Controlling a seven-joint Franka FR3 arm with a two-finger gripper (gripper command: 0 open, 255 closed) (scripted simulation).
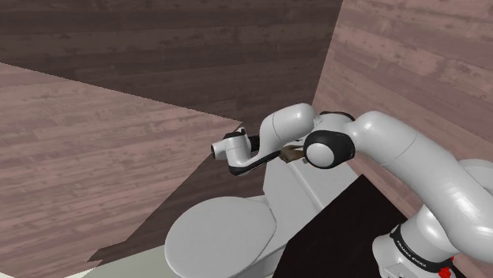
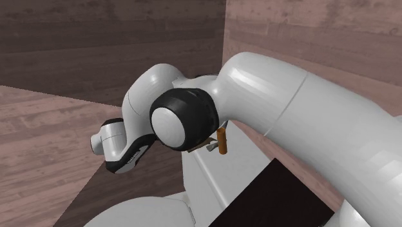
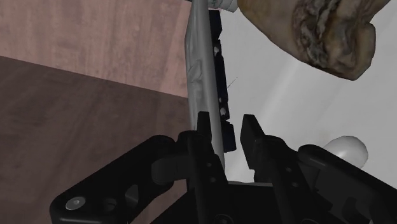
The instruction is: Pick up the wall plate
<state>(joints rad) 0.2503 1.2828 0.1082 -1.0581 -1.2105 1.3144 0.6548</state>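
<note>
Black two-finger end effector (image 3: pixel 226 124), open: its fingers (image 3: pixel 203 137) stand apart with nothing clasped. In the wrist view the wall plate (image 3: pixel 202 70) sits in the gap between them. It is a thin grey slab seen edge-on, with a dark back face, and it runs away from the fingertips. Its near end lies close against one finger, and a sliver of space separates it from the other. Whether the closer finger touches it cannot be told.

Near the plate's far end, on the side of the wider gap, is a brown lumpy object (image 3: pixel 324 32). Behind both is the plain white surface of a toilet tank (image 3: pixel 273 83).

In the shoulder view the toilet tank (image 1: pixel 304 185) stands in a corner of wood-patterned walls (image 1: pixel 103 158). The round toilet lid (image 1: pixel 221 233) lies toward that view's lower left. The white arm (image 1: pixel 395 146) reaches in from the lower right and bends over the tank. A black area (image 1: pixel 340 229) lies beside the tank on that view's right.

The step in hand looks like closing on the plate. To do it well, the fingers should meet the two flat faces squarely. The hand would be better centred first, so the nearer finger does not shove the thin slab sideways. A deeper bite would help, since a plate held by one end is likely to pivot. The lift should then be slow and straight away from the tank, keeping clear of the brown lump.
</note>
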